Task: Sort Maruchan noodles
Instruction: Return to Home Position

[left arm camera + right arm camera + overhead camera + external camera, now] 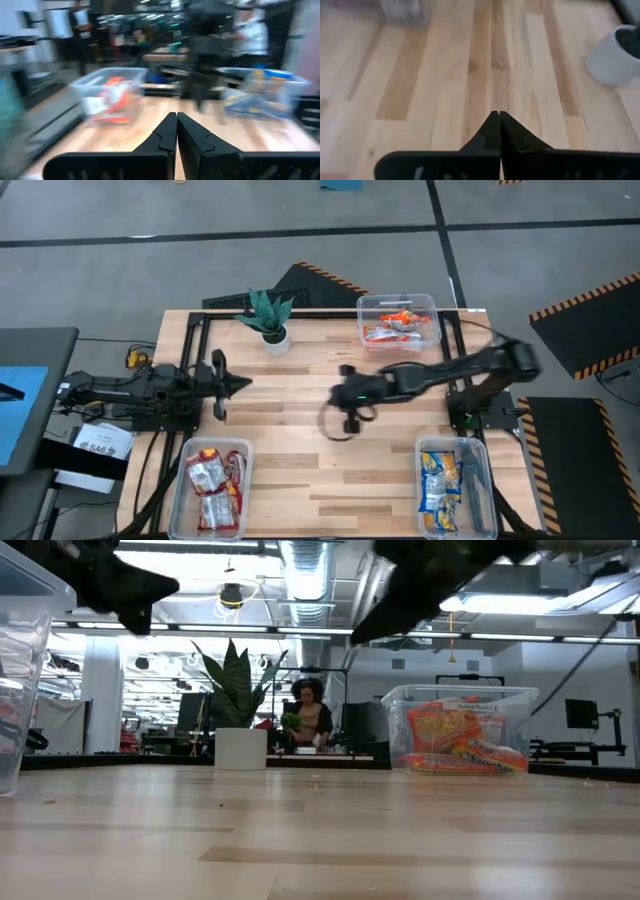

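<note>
The Maruchan noodle packets lie in three clear bins: orange-yellow ones in the far right bin (398,321), red-white ones in the near left bin (213,485), blue-yellow ones in the near right bin (449,488). My left gripper (243,384) is shut and empty above the table's left side; its own view (177,118) shows the fingertips together. My right gripper (340,392) is shut and empty above the table's middle; its own view (496,116) shows it over bare wood.
A small green spiky plant in a white pot (271,320) stands at the far edge, left of the far right bin; the pot also shows in the right wrist view (616,55). A person (310,720) sits in the room beyond the table.
</note>
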You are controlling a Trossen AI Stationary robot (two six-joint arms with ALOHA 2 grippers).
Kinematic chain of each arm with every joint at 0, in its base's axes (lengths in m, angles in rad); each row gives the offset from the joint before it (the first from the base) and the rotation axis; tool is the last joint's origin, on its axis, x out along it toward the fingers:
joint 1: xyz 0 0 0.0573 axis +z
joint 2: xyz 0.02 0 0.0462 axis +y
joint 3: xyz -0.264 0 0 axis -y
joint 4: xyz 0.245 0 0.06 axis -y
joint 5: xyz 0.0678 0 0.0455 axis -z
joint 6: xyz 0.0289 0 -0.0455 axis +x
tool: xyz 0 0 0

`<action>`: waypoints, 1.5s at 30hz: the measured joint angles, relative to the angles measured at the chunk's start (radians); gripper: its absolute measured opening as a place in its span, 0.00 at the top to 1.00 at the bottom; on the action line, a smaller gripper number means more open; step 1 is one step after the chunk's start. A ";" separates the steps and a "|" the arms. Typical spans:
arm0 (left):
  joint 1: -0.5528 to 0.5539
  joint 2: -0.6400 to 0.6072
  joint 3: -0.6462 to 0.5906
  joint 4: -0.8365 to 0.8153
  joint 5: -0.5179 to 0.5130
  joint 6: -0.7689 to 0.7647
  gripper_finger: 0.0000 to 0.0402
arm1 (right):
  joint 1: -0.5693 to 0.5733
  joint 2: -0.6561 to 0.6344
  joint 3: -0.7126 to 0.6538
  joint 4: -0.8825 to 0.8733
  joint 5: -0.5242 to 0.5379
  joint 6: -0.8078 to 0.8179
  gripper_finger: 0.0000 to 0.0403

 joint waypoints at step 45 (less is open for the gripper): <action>0.001 -0.136 -0.189 0.026 0.099 -0.024 1.00 | -0.350 -1.169 -1.123 0.558 -0.388 0.166 0.98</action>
